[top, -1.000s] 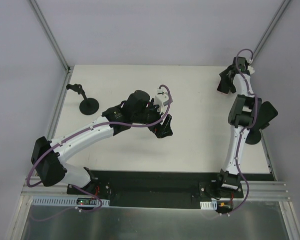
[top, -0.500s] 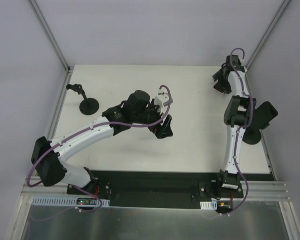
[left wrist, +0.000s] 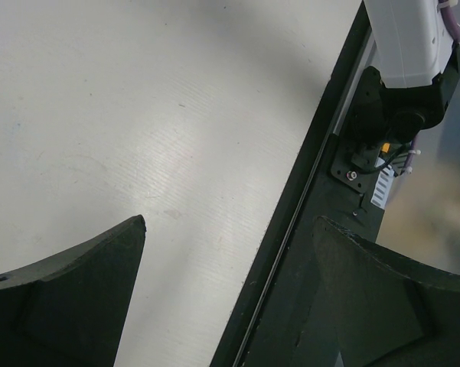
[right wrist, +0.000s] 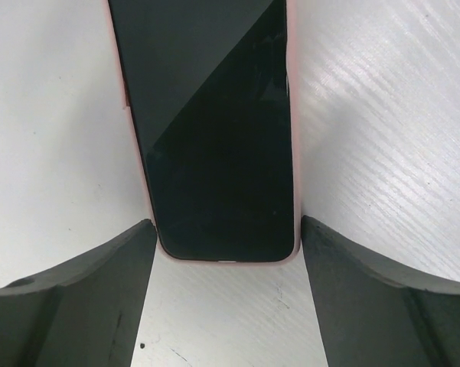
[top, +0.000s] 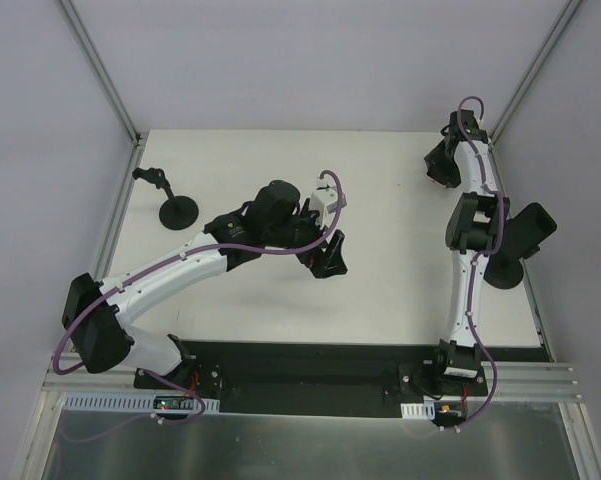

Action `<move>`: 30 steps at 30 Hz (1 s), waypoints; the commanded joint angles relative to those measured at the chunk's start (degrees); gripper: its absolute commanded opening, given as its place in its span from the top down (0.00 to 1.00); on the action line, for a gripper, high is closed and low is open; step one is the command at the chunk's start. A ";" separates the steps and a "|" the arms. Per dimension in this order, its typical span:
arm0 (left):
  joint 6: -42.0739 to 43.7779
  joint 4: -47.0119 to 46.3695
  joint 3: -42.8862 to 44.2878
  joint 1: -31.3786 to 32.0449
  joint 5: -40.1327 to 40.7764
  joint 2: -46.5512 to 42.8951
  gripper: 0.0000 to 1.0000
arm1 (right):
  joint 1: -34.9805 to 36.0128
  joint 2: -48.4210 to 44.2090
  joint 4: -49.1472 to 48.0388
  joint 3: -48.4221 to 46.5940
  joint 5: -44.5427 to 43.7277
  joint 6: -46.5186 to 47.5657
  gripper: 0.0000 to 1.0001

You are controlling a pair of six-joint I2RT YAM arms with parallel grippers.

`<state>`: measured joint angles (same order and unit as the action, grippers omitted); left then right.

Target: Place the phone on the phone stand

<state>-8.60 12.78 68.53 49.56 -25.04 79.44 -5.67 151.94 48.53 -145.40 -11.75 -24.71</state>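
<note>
The phone [right wrist: 214, 130], black-screened in a pink case, lies flat on the white table. My right gripper [right wrist: 226, 222] straddles its near end, with both fingertips against the phone's side edges. In the top view that gripper [top: 441, 166] reaches to the far right corner and covers the phone. The phone stand [top: 177, 211], black with a round base and a jointed arm, stands at the far left. My left gripper [top: 328, 256] hovers over the table's middle, open and empty; its wrist view shows only bare table between its fingers [left wrist: 69, 290].
The table's black front rail [left wrist: 306, 252] and the right arm's base [left wrist: 383, 130] show in the left wrist view. A dark round object [top: 501, 272] sits by the right arm near the right edge. Enclosure walls and posts [top: 100, 70] border the table.
The right arm has shifted slightly to the left, and its jaws have narrowed onto the phone's sides. The left arm has not moved.
</note>
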 commanded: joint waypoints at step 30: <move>-2.12 -2.75 0.55 0.62 -2.21 -3.41 0.11 | 5.58 -20.52 -9.41 37.20 13.42 -0.08 0.64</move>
<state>-9.85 12.32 68.53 49.58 -25.56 78.06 -1.39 135.70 41.04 -115.42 -4.12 -24.01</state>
